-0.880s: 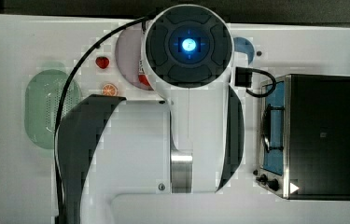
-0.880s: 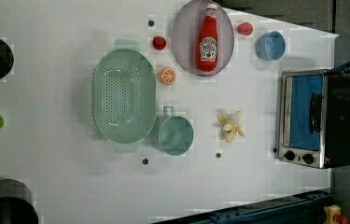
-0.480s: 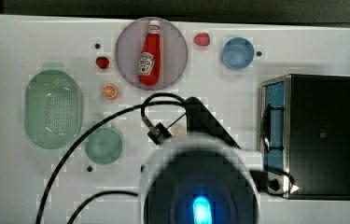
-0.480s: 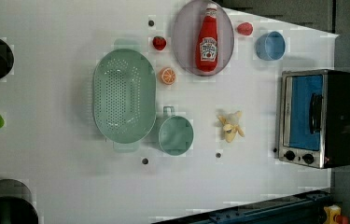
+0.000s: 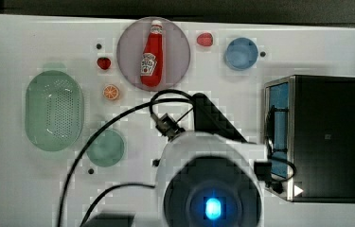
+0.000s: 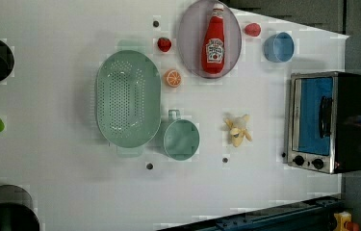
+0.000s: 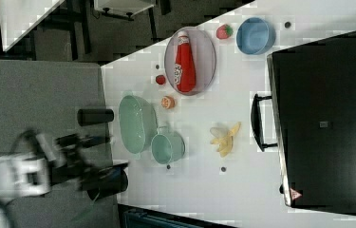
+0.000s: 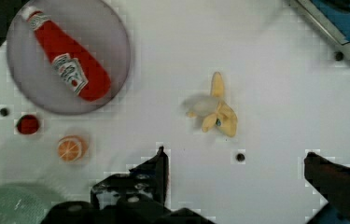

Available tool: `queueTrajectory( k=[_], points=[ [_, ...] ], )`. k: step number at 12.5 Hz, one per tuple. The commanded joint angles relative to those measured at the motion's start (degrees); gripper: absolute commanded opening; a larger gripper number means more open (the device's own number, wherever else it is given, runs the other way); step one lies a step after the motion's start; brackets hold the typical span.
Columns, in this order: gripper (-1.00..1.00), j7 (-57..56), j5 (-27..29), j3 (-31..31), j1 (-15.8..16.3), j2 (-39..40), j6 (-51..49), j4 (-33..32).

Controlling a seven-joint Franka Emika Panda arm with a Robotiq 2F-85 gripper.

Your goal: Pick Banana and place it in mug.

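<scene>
Banana (image 6: 238, 131) lies loose on the white table (image 6: 62, 192), untouched.
In the left view, mug (image 6: 181, 139) stands at its 9 o'clock, toaster oven (image 6: 326, 121) at 3 o'clock. Gripper (image 8: 235, 175) hovers above, fingers spread wide; best to centre over the peeled fruit before descending.

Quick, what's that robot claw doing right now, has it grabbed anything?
Gripper: open wide, holding nothing; the Banana lies free on the table.

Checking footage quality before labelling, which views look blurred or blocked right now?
Right view: the white robot arm is smeared by motion blur; top view: the arm's blurred body covers the table's lower middle; left view: the pale-yellow peeled Banana reads clearly.
</scene>
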Motion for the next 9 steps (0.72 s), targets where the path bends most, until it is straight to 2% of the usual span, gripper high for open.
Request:
queueTrajectory(
  k=[1,6,9],
  points=[
    [1.00,-5.3,0.1,-0.4,-0.2,7.4,5.8,-7.1],
    [1.00,-9.6,0.0,-1.3,-0.3,12.2,24.4,-19.0],
    [1.00,-24.5,-0.1,-2.5,-0.3,17.5,29.6,-20.2]
  ],
)
